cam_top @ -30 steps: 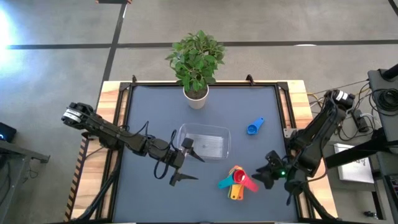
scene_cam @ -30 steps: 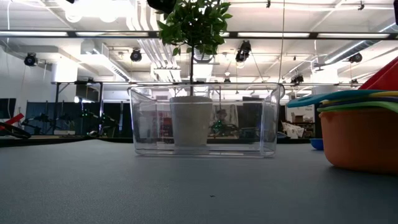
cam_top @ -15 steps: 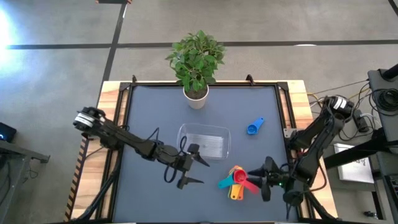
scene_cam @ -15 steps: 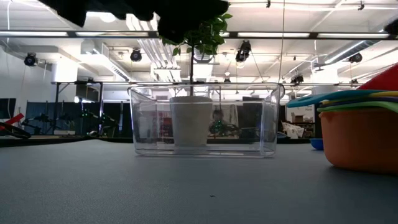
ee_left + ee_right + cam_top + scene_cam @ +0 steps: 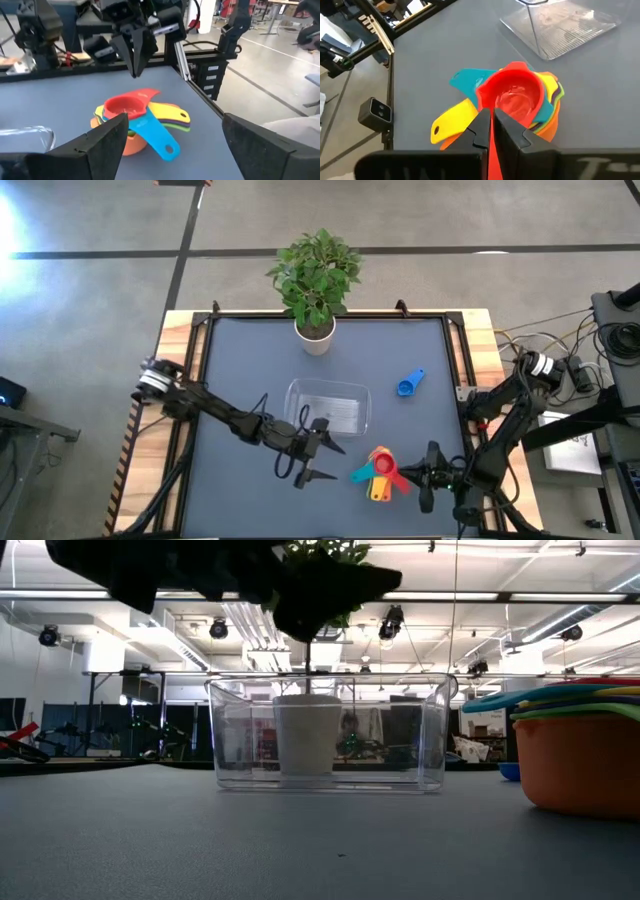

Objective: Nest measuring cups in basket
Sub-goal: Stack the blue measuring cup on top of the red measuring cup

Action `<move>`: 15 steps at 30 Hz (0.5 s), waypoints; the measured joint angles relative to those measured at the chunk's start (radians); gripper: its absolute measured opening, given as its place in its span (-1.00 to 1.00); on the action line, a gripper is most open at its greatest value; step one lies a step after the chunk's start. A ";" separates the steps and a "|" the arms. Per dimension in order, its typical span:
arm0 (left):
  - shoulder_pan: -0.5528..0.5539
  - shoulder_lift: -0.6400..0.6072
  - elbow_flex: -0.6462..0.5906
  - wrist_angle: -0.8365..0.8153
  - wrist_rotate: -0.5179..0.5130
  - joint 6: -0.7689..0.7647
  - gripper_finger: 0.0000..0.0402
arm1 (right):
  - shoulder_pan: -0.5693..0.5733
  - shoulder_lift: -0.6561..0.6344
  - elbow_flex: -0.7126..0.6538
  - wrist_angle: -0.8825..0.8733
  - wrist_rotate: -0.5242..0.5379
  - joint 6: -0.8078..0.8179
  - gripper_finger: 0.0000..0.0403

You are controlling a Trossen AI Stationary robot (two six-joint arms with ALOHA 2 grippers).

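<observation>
High view: basket mid-table.

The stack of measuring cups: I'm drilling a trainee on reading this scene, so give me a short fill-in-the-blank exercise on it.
1. The top cup of the nested stack is coloured ____.
2. The right gripper is shut on that cup's ____.
3. The one cup lying apart from the stack, between the basket and the table's right edge, is ____.
4. The left gripper, near the basket's front, has its fingers ____.

Missing words: red; handle; blue; open
</observation>
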 joint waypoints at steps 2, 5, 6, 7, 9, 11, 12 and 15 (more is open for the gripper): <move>0.000 0.018 0.019 -0.019 0.000 -0.005 0.45 | 0.000 0.001 0.009 -0.002 0.001 -0.009 -0.96; 0.000 0.032 0.055 -0.089 0.000 -0.006 0.35 | -0.008 -0.020 0.030 -0.057 0.010 -0.030 -0.96; 0.000 0.032 0.065 -0.117 0.000 -0.005 0.31 | -0.013 -0.030 0.043 -0.099 0.024 -0.027 -0.96; 0.000 0.032 0.075 -0.139 0.001 -0.001 0.27 | -0.023 -0.044 0.057 -0.161 0.037 -0.014 -0.96; 0.000 0.029 0.092 -0.168 0.001 0.015 0.20 | -0.054 -0.075 0.087 -0.308 0.054 0.044 -0.96; 0.000 0.022 0.100 -0.168 0.005 0.031 0.13 | -0.106 -0.109 0.121 -0.472 0.023 0.129 -0.96; 0.000 0.018 0.103 -0.168 0.008 0.039 0.10 | -0.142 -0.128 0.135 -0.552 -0.030 0.170 -0.96; 0.000 0.011 0.105 -0.171 0.008 0.048 0.02 | -0.289 -0.169 0.163 -0.728 -0.244 0.165 -0.96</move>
